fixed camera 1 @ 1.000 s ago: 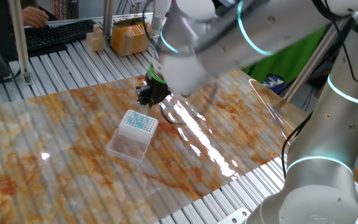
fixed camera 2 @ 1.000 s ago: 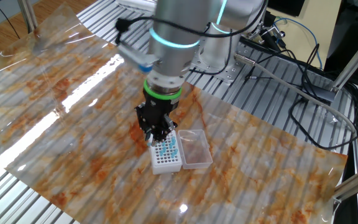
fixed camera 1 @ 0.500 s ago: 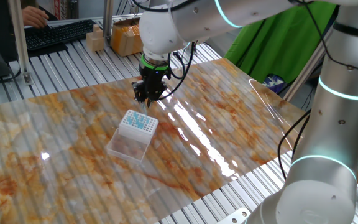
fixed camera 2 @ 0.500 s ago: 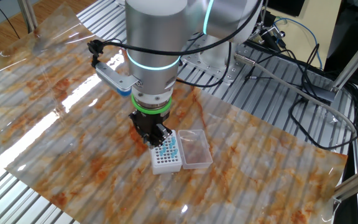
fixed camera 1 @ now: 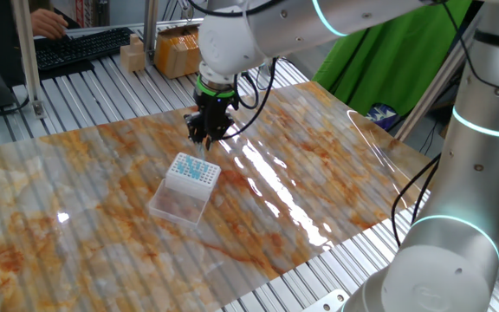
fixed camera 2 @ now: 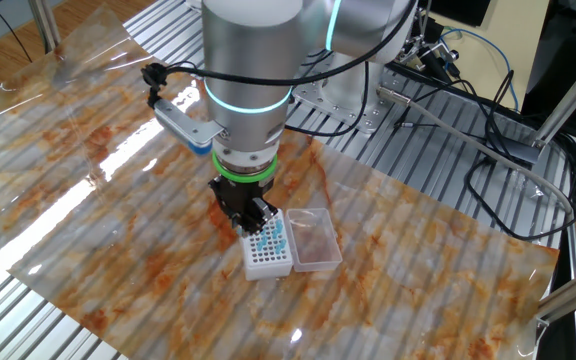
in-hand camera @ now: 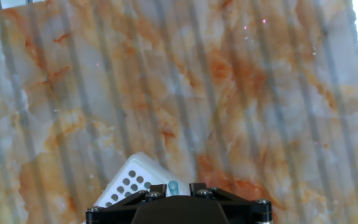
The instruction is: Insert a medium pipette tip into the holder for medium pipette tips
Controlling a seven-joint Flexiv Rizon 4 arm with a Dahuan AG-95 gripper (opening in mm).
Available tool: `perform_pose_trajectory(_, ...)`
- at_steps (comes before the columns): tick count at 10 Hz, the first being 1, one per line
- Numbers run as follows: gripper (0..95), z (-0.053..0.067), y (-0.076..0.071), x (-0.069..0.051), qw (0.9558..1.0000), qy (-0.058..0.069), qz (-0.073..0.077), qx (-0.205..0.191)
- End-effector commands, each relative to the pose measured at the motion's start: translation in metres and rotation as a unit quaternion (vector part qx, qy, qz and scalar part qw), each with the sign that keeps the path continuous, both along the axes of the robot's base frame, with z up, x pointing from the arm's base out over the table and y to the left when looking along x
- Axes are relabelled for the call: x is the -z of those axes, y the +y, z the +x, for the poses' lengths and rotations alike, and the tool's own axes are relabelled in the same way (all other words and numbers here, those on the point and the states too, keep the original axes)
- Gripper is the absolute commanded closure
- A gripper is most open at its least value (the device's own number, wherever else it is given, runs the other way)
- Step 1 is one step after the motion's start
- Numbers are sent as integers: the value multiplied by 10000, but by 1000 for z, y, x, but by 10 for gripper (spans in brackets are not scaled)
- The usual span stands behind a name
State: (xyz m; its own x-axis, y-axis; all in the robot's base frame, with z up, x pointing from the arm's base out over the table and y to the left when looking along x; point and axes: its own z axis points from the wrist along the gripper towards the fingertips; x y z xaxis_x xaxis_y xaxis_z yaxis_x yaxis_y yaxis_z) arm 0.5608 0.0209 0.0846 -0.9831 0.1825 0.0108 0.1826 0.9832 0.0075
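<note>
Hand view: only the black top edge of the gripper (in-hand camera: 178, 194) shows along the bottom; fingertips cut off. A small pale teal tip (in-hand camera: 173, 186) sits between the two finger mounts, just its top end visible. The white holder (in-hand camera: 132, 180) is cut off by the bottom edge and partly hidden behind the gripper; a few dark holes show.

One fixed view: gripper (fixed camera 1: 206, 134) pointed down, just above the far corner of the holder (fixed camera 1: 192, 171), apart from it. The tip itself is too small to make out. Clear flap (fixed camera 1: 178, 202) lies open on the marbled sheet (fixed camera 1: 319, 165), on the near side of the box.

Other fixed view: gripper (fixed camera 2: 247, 224) hides the holder's (fixed camera 2: 268, 252) far end; flap (fixed camera 2: 314, 240) just right of it.

Fingers close together, seemingly pinching the tip; the grasp itself is not clearly visible.

Against half a second ago: gripper, holder and flap in the same places, only the arm's upper links shifted slightly
</note>
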Motion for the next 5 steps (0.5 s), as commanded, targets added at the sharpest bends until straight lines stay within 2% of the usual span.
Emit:
perform_pose_trajectory(1, 950, -1, 0, -1, 10000, 7, -18, -28)
perform_pose_trajectory(5, 950, -2, 1, -2, 10000, 71, -16, -30)
